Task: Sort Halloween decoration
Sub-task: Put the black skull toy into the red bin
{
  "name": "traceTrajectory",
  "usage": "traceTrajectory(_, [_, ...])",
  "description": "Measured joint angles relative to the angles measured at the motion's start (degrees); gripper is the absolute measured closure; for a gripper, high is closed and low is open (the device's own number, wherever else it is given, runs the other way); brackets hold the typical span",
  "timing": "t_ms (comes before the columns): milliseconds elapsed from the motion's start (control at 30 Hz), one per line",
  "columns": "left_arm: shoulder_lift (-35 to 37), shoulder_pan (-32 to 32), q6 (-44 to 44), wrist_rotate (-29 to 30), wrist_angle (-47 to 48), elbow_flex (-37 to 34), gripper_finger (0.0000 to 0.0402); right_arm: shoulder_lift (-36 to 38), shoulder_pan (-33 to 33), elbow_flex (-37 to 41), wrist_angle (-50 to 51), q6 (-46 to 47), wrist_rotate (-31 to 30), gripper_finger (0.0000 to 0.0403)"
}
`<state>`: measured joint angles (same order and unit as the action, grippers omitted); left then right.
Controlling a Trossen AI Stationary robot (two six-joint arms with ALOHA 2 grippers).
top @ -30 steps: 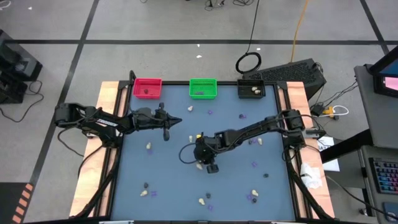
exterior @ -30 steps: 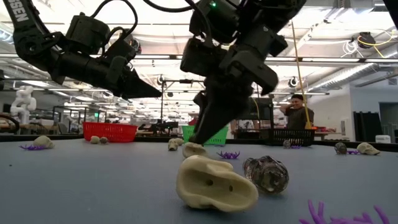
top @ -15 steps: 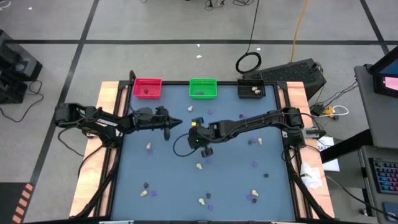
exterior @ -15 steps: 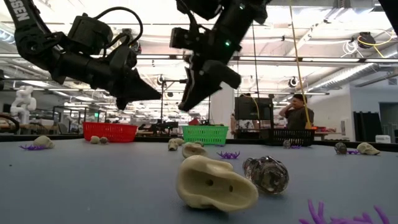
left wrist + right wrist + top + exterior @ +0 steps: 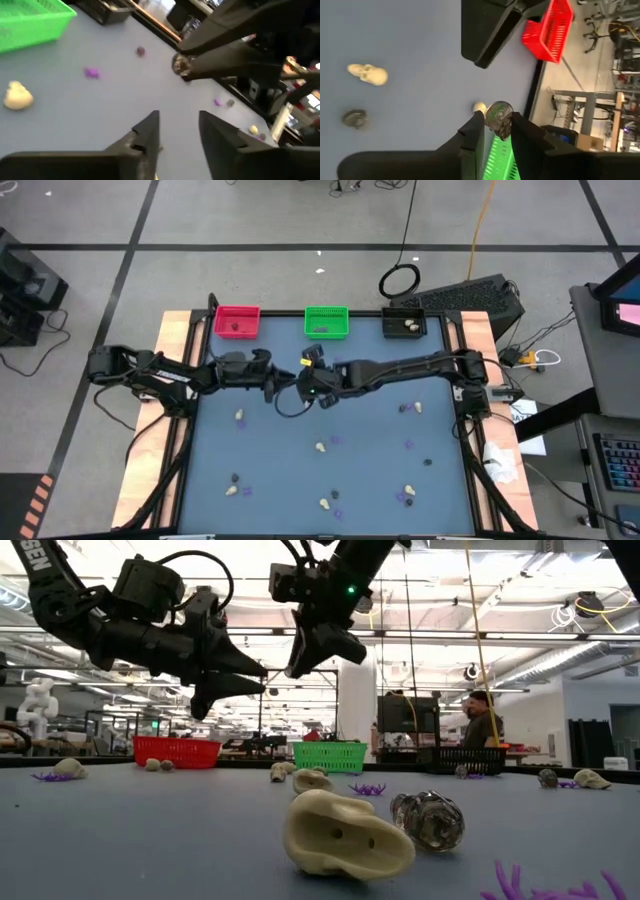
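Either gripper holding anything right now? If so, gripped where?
The right gripper pinches a dark grey skull-like trinket across its sides at the fingertips, held above the table. The left gripper is open and empty, close by.

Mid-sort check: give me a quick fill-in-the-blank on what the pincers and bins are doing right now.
1. The right pincer is shut on a dark grey ____.
2. The left pincer is ____, holding nothing.
3. The green bin stands between the red bin and the ____ bin.

Missing: trinket; open; black
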<state>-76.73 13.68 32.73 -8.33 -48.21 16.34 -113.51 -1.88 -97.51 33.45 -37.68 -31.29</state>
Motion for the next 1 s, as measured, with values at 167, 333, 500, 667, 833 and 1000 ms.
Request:
traceTrajectory(167, [0.00, 0.00, 2.15, 0.93, -5.68, 0.00, 0.0206, 0.91, 0.31, -0.13, -2.69, -1.15, -0.09, 0.0334])
traceTrajectory(333, [0.00, 0.13, 4.34, 1.11, -8.25, 0.62, 0.0195, 1.44, 0.31, -0.04, -5.37, -1.56, 1.49, 0.0334])
traceTrajectory(500, [0.00, 0.11, 4.40, 2.05, -8.48, 1.63, 0.0194, 1.41, 0.31, -0.04, -7.90, -2.71, 3.01, 0.0334])
traceTrajectory(667, [0.00, 0.12, 4.40, 2.79, -8.52, 1.84, 0.0194, 1.41, 0.29, -0.04, -8.92, -2.60, 3.01, 0.0333])
traceTrajectory(833, [0.00, 0.11, 4.48, 3.49, -9.24, 1.84, 0.0203, 1.41, 0.29, -0.04, -10.26, -2.60, 3.01, 0.0333])
traceTrajectory(1000, [0.00, 0.08, 4.46, 3.48, -10.04, 1.84, 0.0256, 1.41, 0.31, -0.04, -11.00, -2.69, 2.96, 0.0333])
